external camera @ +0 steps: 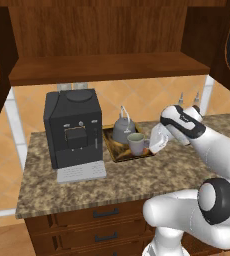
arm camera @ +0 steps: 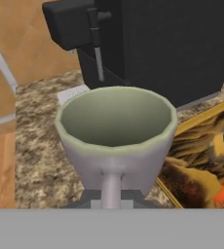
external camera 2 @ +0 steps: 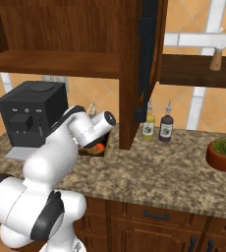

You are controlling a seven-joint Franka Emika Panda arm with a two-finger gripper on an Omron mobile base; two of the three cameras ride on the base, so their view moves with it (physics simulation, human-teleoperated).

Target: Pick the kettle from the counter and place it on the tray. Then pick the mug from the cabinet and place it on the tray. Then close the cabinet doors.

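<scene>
Had the gripper clamped on the mug handle, needed lowering level onto tray, 5 o'clock of kettle.

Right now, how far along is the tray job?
Done: the kettle sits on the tray. In hand: the gripper is shut on the mug by its handle, at the tray's front edge, not yet released. Left: letting go and closing the cabinet doors, which stand open.
</scene>
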